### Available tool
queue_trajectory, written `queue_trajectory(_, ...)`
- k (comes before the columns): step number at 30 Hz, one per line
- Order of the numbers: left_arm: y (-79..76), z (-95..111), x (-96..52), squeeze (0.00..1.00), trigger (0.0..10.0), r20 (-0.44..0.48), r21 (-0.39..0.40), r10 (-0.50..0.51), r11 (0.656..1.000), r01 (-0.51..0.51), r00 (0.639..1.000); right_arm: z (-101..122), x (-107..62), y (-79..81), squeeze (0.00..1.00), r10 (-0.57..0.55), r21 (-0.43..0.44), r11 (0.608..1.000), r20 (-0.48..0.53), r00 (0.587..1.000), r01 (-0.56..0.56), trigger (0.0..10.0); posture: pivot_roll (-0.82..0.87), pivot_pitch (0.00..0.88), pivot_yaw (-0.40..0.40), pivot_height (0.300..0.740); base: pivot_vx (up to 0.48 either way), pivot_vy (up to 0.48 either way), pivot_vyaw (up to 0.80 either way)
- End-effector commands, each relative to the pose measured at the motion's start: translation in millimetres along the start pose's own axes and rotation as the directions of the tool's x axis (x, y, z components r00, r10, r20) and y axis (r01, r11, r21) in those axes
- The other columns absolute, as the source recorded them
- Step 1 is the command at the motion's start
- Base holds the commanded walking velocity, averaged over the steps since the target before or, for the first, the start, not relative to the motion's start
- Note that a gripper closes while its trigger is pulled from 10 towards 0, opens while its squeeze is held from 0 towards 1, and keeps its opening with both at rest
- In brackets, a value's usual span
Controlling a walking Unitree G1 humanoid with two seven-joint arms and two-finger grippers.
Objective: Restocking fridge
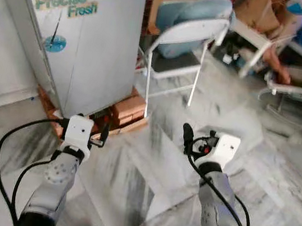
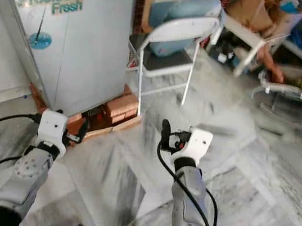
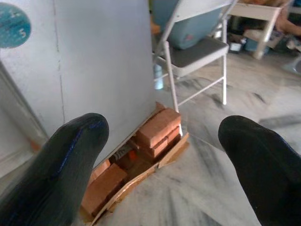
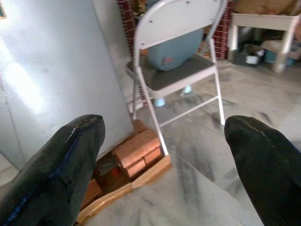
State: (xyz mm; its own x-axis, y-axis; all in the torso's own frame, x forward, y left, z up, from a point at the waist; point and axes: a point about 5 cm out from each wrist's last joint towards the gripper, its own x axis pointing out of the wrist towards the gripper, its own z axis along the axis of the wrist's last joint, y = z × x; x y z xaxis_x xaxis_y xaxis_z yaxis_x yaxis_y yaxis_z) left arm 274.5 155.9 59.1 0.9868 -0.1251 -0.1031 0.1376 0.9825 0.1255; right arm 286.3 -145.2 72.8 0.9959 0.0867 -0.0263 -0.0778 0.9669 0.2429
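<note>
The white fridge (image 1: 93, 42) with a "Fresh" sticker stands at the left, a short way ahead of me, and the face I see is shut. It rests on red bricks (image 1: 129, 107) and a wooden board. My left gripper (image 1: 85, 126) is held out low in front of the fridge's bottom corner, open and empty; its wrist view looks between the fingers (image 3: 70, 155) at the bricks (image 3: 157, 127). My right gripper (image 1: 199, 138) hovers over the marble floor to the right, also open and empty, its fingers (image 4: 70, 160) framing the chair (image 4: 174, 70).
A grey folding chair (image 1: 175, 65) with a blue cushion-like thing (image 1: 189, 11) on it stands right beside the fridge. Behind are cardboard boxes (image 1: 258, 7), a white table (image 1: 259, 38), a person's foot (image 1: 277, 66) and a white bouncer frame (image 1: 298, 101).
</note>
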Motion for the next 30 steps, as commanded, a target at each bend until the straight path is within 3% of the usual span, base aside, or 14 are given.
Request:
queue_trajectory(1, -13.2, 6, 3.5, 0.00, 10.0, 0.023, -0.006, -0.053, 0.999, 0.053, 0.998, 6, -0.2, -13.2, 0.00, -0.033, -0.024, 0.999, 0.013, 0.999, 0.033, 10.0, 0.13, 0.108, -0.038, 0.740, 0.000, 0.435, 0.00)
queue_trajectory(10, -5.3, 7, 2.4, 0.00, 10.0, 0.034, 0.033, -0.034, 0.999, 0.033, 0.999, 9, -3.5, -16.1, 0.00, -0.026, -0.065, 0.998, 0.033, 0.999, 0.028, 10.0, 0.12, 0.093, -0.014, 0.740, 0.194, 0.373, 0.00)
queue_trajectory(16, 7.4, 3, -4.1, 0.00, 10.0, 0.024, 0.045, 0.031, 0.998, -0.032, 0.999, 10, -14.3, -31.6, 0.00, -0.090, -0.133, 0.986, 0.050, 0.995, 0.096, 10.0, 0.12, 0.053, 0.004, 0.740, 0.353, 0.325, 0.00)
queue_trajectory(20, 28.0, -5, -23.6, 0.00, 10.0, 0.022, 0.048, 0.109, 0.993, -0.110, 0.994, 11, -46.0, -41.3, 0.00, -0.108, -0.266, 0.956, 0.067, 0.992, 0.122, 10.0, 0.10, 0.039, -0.003, 0.740, 0.349, 0.330, 0.00)
queue_trajectory(21, 28.8, -5, -25.6, 0.00, 10.0, 0.026, 0.029, 0.119, 0.992, -0.120, 0.993, 9, -49.6, -43.1, 0.00, -0.120, -0.277, 0.952, 0.066, 0.991, 0.134, 10.0, 0.11, 0.041, -0.010, 0.740, 0.349, 0.326, 0.00)
queue_trajectory(22, 29.3, -4, -27.9, 0.00, 10.0, 0.036, -0.008, 0.131, 0.991, -0.130, 0.991, 7, -54.9, -47.5, 0.00, -0.155, -0.348, 0.922, 0.070, 0.985, 0.170, 10.0, 0.11, 0.045, -0.015, 0.740, 0.349, 0.330, 0.00)
queue_trajectory(25, 26.2, -5, -27.9, 0.00, 10.0, 0.035, -0.012, 0.127, 0.992, -0.127, 0.991, 3, -59.1, -50.5, 0.00, -0.178, -0.394, 0.898, 0.078, 0.981, 0.194, 10.0, 0.12, 0.047, -0.023, 0.740, 0.346, 0.333, 0.00)
queue_trajectory(30, 15.0, -10, -20.7, 0.00, 10.0, 0.009, -0.011, 0.127, 0.992, -0.127, 0.992, -7, -53.3, -55.6, 0.00, -0.241, -0.375, 0.894, 0.062, 0.969, 0.246, 10.0, 0.12, 0.045, -0.021, 0.740, 0.238, 0.291, 0.00)
